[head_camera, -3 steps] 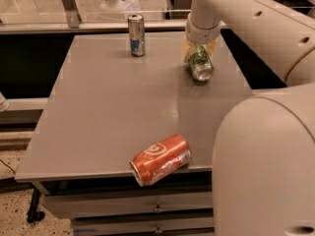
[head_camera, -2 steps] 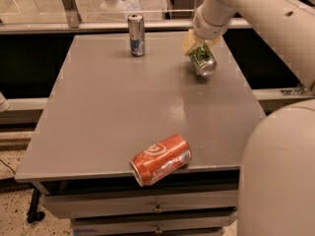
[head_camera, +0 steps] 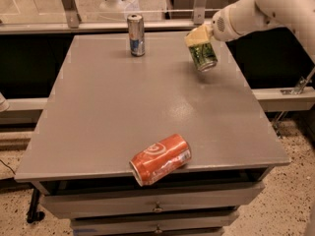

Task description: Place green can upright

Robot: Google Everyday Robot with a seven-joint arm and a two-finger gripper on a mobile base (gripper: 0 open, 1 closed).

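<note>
Gripper: The gripper (head_camera: pixel 199 39) is hanging over the far right part of the table, and its pale fingers (head_camera: pixel 195 35) are clamping the upper end of the green can.

Table: The grey table (head_camera: pixel 123 112) is taking up most of the view, with its flat top running from the near edge at the bottom to a rail at the back.

Arm: The white arm (head_camera: pixel 266 11) is reaching in from the upper right corner and narrowing down to the gripper at its left end.

Drawers: Two grey drawer fronts (head_camera: pixel 197 208) are showing under the tabletop, one above the other, each carrying a small knob in the middle.

Orange-red can: The orange-red can (head_camera: pixel 161 159) is lying on its side right at the near edge of the table. Its white swirl is facing up and one silver end is pointing toward the front left.

Green can: The green can (head_camera: pixel 203 57) is sitting tilted in the gripper's grasp over the far right of the table, with its free silver end pointing down and to the right (it is looking lifted, though whether it is touching the surface is hard to judge).

Silver-and-blue can: The slimmer silver-and-blue can (head_camera: pixel 136 35) is standing upright near the far edge, well to the left of the green can and apart from it.
</note>
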